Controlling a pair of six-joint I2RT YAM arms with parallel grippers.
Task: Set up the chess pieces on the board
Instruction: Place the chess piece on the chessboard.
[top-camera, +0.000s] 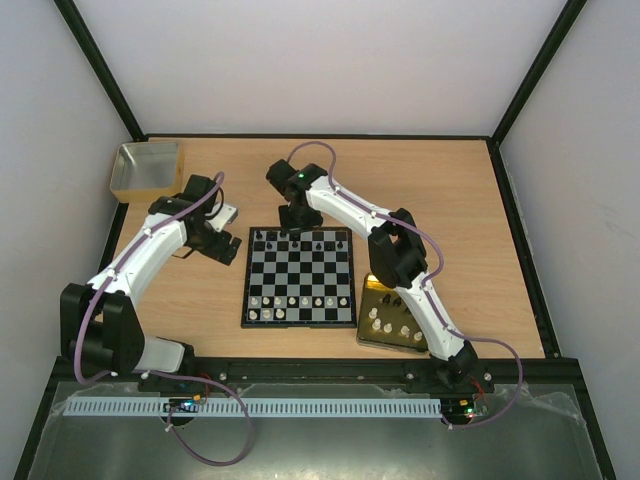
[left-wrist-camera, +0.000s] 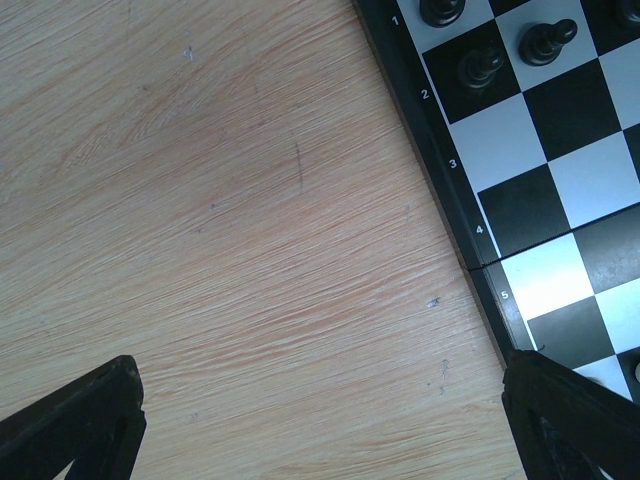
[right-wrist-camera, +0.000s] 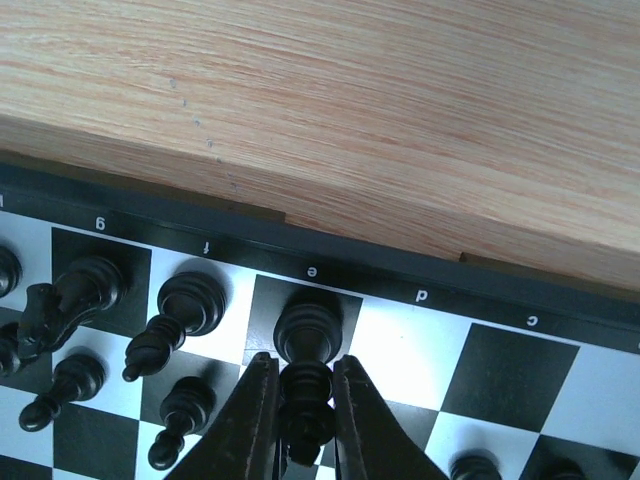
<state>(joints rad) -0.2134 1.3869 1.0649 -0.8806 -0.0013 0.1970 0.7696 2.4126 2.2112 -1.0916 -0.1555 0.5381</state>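
Observation:
The chequered board (top-camera: 300, 277) lies mid-table, with black pieces (top-camera: 300, 240) along its far rows and white pieces (top-camera: 296, 301) along its near rows. My right gripper (top-camera: 296, 226) is over the far edge. In the right wrist view it (right-wrist-camera: 304, 400) is shut on a tall black piece (right-wrist-camera: 308, 345) standing on the dark square marked e at the board's edge (right-wrist-camera: 420, 282). Other black pieces (right-wrist-camera: 185, 305) stand to its left. My left gripper (top-camera: 222, 222) hovers left of the board, open and empty (left-wrist-camera: 320, 420), with the board's edge (left-wrist-camera: 470, 230) beside its right finger.
A gold tray (top-camera: 392, 326) with several white pieces sits at the board's near right, under the right arm. A yellowish box (top-camera: 148, 168) stands at the far left. Black frame rails border the table.

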